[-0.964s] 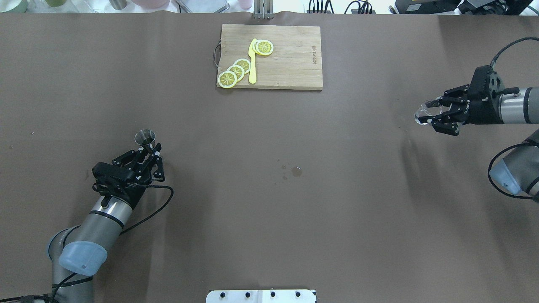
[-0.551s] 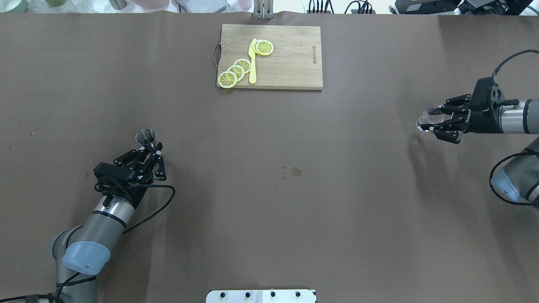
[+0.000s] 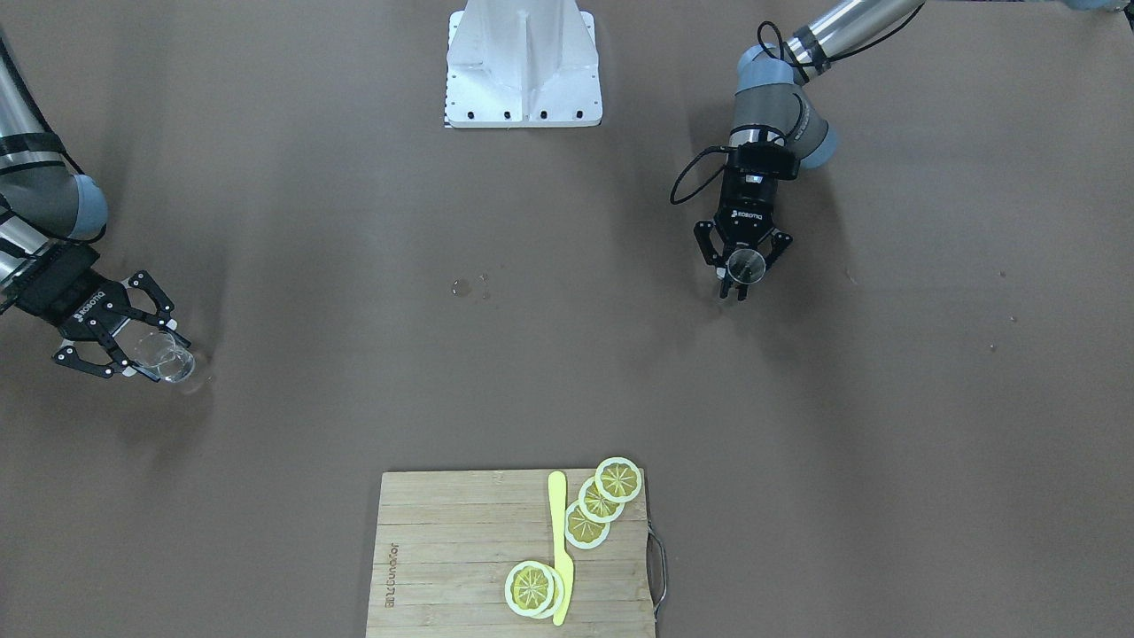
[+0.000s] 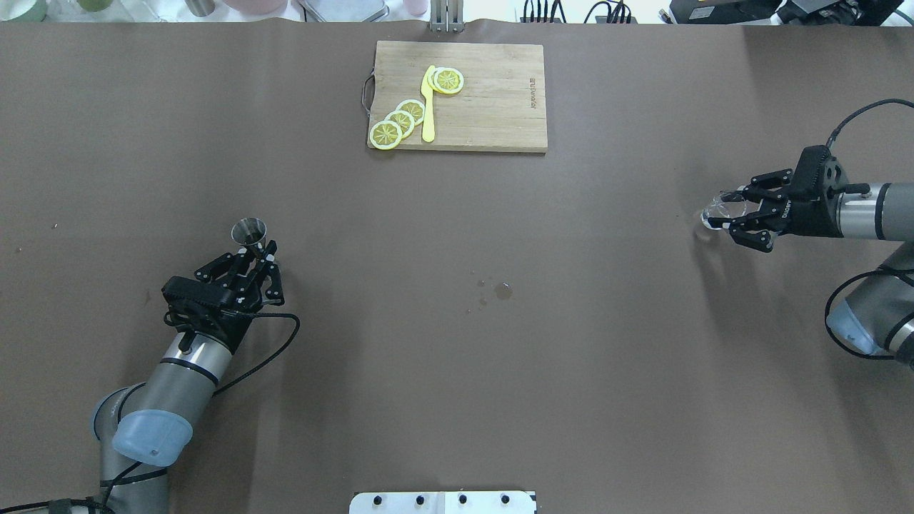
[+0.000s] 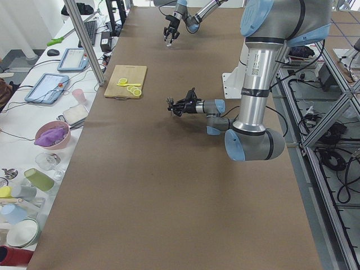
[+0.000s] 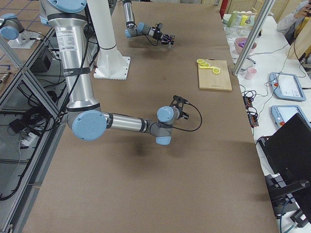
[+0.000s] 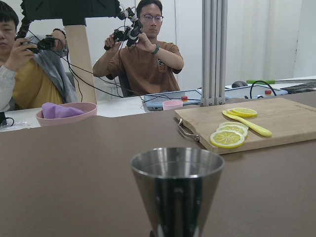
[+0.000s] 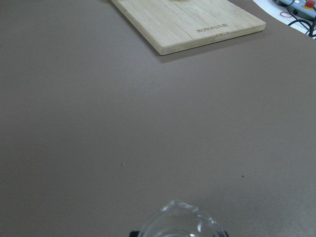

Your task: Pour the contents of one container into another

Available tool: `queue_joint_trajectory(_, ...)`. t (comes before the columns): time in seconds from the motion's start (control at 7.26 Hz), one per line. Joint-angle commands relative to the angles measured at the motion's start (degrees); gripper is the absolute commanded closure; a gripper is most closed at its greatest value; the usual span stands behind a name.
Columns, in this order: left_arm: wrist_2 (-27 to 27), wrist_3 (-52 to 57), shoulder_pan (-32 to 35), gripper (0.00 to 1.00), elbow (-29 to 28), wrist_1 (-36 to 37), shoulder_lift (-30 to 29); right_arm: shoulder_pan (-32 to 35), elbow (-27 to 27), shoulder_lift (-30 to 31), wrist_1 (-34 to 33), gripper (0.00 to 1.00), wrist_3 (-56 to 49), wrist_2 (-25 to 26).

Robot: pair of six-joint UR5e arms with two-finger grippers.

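The small steel hourglass jigger (image 4: 248, 232) stands upright at the table's left, held at its waist by my left gripper (image 4: 262, 254), which is shut on it. In the left wrist view its open cone (image 7: 177, 180) fills the lower centre. In the front-facing view the jigger (image 3: 747, 261) sits between the fingers. At the far right, my right gripper (image 4: 730, 216) is shut on the clear glass cup (image 4: 716, 211), upright and low over the table. The cup's rim (image 8: 180, 223) shows at the bottom of the right wrist view, and the cup (image 3: 170, 359) also shows in the front-facing view.
A wooden cutting board (image 4: 500, 107) lies at the far middle with lemon slices (image 4: 400, 120) and a yellow knife (image 4: 428, 107). A few liquid drops (image 4: 503, 290) mark the table's centre. Two people with hand controllers (image 7: 143, 49) sit beyond the far edge.
My right gripper has moved down and slightly toward the robot's side with the cup in it. The left arm has shifted only slightly, still gripping the jigger.
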State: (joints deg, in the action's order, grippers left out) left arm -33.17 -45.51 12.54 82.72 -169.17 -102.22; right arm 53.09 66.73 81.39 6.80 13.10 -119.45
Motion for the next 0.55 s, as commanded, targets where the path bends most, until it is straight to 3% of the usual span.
queue_joint_trajectory(0.0, 0.0, 0.1, -0.1, 1.00, -0.1, 0.1, 0.0, -1.1, -1.6, -0.4, 1.9, 1.00, 0.0, 1.3)
queue_joint_trajectory(0.14, 0.0, 0.2, -0.1, 1.00, -0.1, 0.2, -0.1, -1.1, -2.2, -0.5, 2.3, 1.00, 0.0, 1.4)
queue_joint_trajectory(0.28, -0.1, 0.7, -0.1, 0.85, -0.1, 0.7, 0.0, -1.3, -2.6, -0.5, 2.8, 1.00, 0.0, 1.6)
queue_joint_trajectory(0.41, -0.1, 0.7, -0.1, 0.85, -0.4, 0.7, 0.0, -1.3, -2.7, -0.5, 2.8, 1.00, 0.0, 1.6)
